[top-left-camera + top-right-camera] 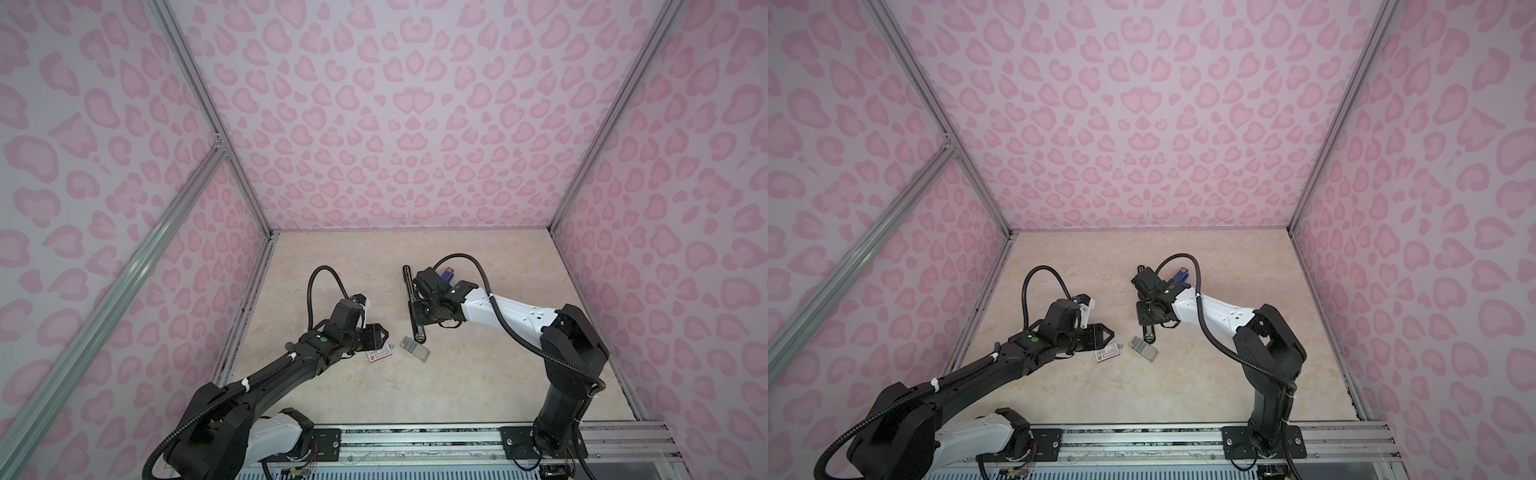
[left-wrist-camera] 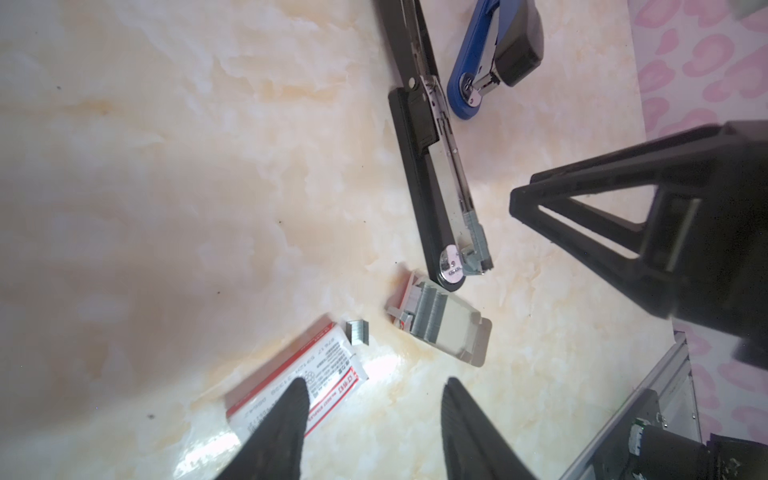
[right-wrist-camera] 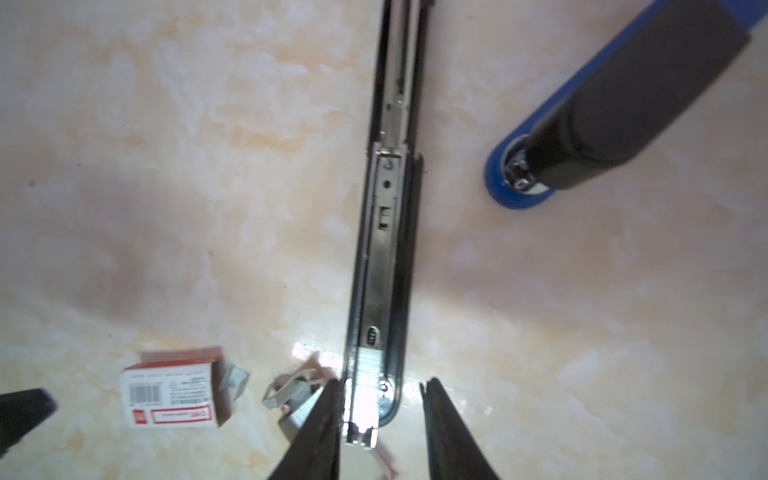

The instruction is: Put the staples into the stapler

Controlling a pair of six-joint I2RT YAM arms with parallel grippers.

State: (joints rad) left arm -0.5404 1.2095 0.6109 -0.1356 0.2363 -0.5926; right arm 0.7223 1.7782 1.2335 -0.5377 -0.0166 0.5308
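black stapler point(image 2: 417, 137) lies open, grey staples point(image 2: 426, 309) beside its tip.

Staples point(image 1: 409, 344) right of box point(image 1: 380, 354), before stapler point(image 1: 419, 332), maybe touching.

Two staplers — black point(image 2: 415, 166), blue point(image 2: 478, 41) — one box sleeve point(image 2: 307, 361), one staple tray point(image 2: 457, 332), one loose staple strip point(image 2: 357, 332)

The surface point(image 1: 478, 386) is pale beige with a marbled pattern. A black stapler point(image 2: 415, 124) lies on it opened out flat, and a blue stapler point(image 2: 494, 58) lies near its hinge. Right at the black stapler's front end sits a small open tray point(image 2: 467, 338) holding a block of staples point(image 2: 428, 309). Near the tray lie a short loose staple strip point(image 2: 357, 332) and a white box sleeve point(image 2: 320, 357) with a red label, the strip just beside the sleeve's end.
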